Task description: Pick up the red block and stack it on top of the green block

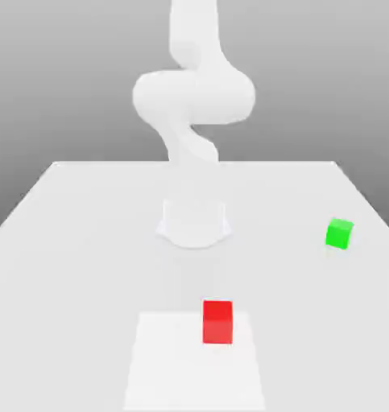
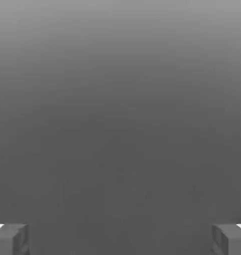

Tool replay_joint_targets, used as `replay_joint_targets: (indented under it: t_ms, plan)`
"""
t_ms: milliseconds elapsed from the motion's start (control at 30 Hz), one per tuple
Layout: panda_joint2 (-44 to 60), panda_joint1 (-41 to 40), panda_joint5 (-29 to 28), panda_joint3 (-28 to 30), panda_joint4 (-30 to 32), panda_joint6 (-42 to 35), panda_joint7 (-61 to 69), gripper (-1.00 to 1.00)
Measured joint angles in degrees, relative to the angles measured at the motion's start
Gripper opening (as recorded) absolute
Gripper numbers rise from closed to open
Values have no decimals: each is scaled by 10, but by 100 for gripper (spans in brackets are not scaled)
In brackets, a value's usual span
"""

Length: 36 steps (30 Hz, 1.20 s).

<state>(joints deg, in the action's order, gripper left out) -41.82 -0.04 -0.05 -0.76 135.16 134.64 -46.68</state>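
The red block (image 1: 217,322) is a small cube near the table's front, a little to the exterior view's right of centre. The green block (image 1: 339,233) sits farther back, towards the exterior view's right edge of the table, well apart from the red one. In the hand view my gripper (image 2: 120,240) is open: its two grey fingertips (image 2: 10,240) stand far apart with nothing between them and only a plain grey background beyond. The white arm (image 1: 193,96) rises from its base and leaves the exterior view at the top.
The arm's round base (image 1: 193,223) stands mid-table behind the red block. A lighter square patch (image 1: 165,362) lies on the white table (image 1: 68,241) under and around the red block. The table's back edge runs behind the base.
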Motion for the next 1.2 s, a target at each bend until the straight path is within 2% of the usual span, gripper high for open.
replay_joint_targets:
  t_ms: [567,800,833,1033,1200]
  plan:
    - [358,10,7,-45,274,247,-63,0]
    - [514,29,-30,-20,274,375,-94,0]
    - [531,34,-34,-14,272,389,-97,-100]
    - [539,37,-38,-11,271,397,-101,-100]
    - [464,27,-12,-27,281,333,-82,-100]
